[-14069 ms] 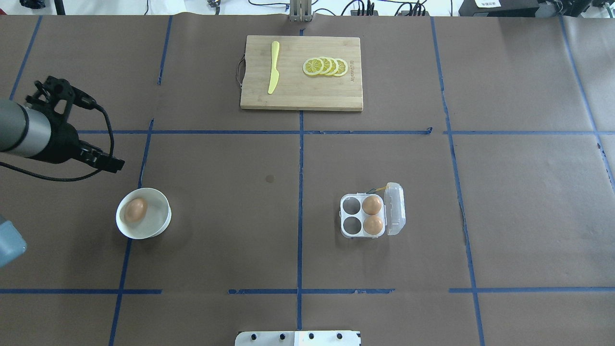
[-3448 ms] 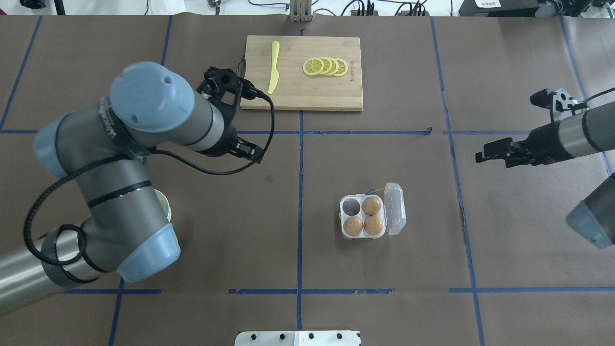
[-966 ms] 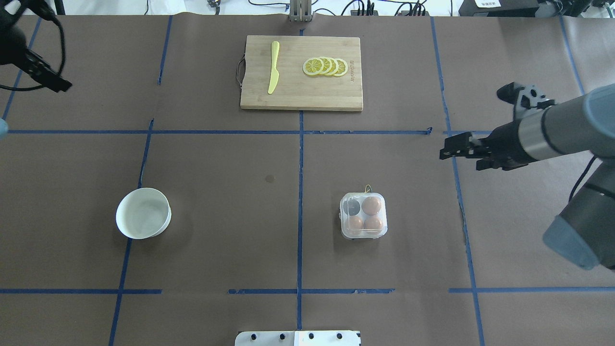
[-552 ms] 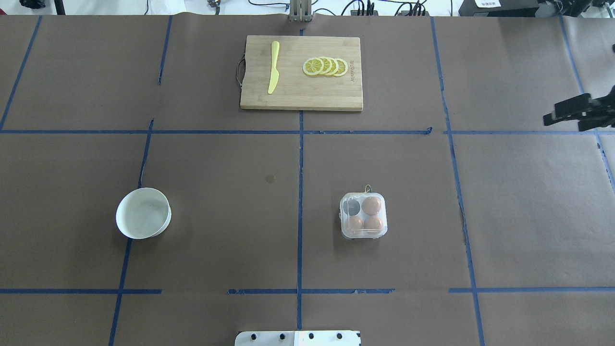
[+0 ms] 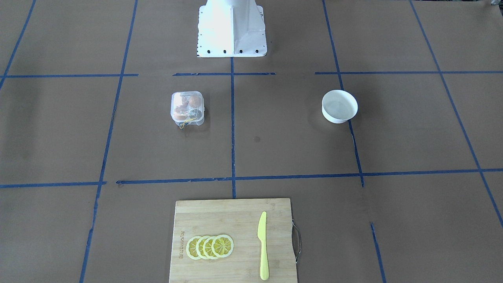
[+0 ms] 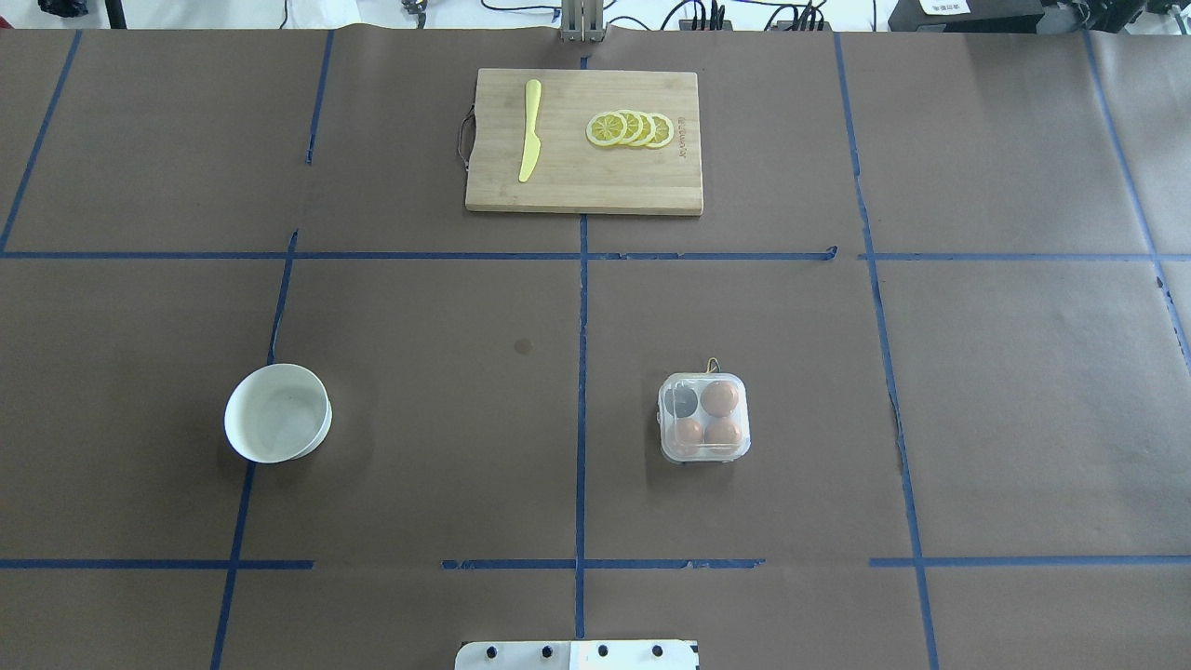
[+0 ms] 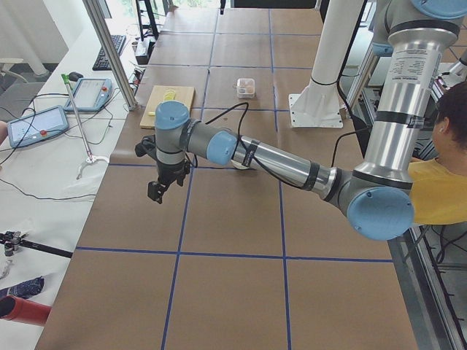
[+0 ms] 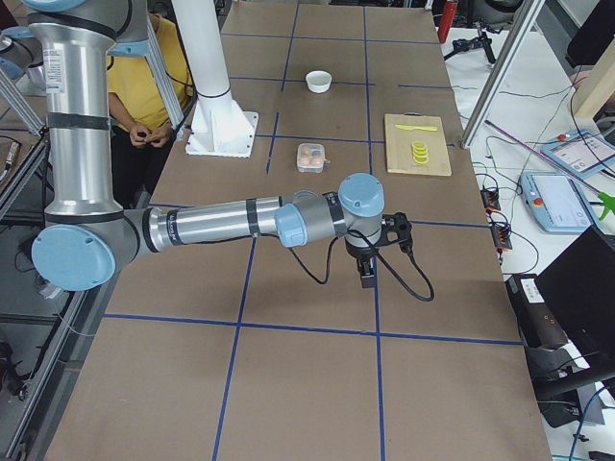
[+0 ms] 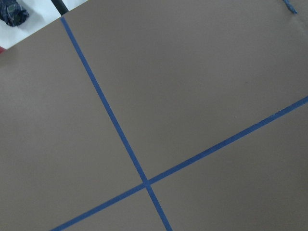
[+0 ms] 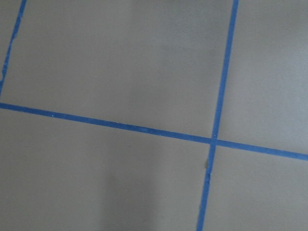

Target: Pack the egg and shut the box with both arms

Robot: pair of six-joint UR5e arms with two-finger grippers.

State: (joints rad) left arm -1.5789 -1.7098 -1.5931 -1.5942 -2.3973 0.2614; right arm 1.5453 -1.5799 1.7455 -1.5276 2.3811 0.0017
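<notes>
The table (image 6: 419, 419) is brown, with blue tape lines (image 6: 582, 307) making big squares. The box (image 6: 704, 416) is see-through with a thin yellow string (image 5: 184, 123). The egg (image 6: 688, 433) inside is tan-brown; the two eggs (image 6: 720, 398) by it look more orange. At 9 o'clock from the box, the bowl (image 6: 279, 414) is white. At 12 o'clock, the board (image 6: 595, 181) is light wood, with yellow lemon slices (image 6: 630, 128) and a yellow knife (image 6: 529, 130).

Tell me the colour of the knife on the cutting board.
Pale yellow. The knife shows best in the exterior front-facing view.
</notes>
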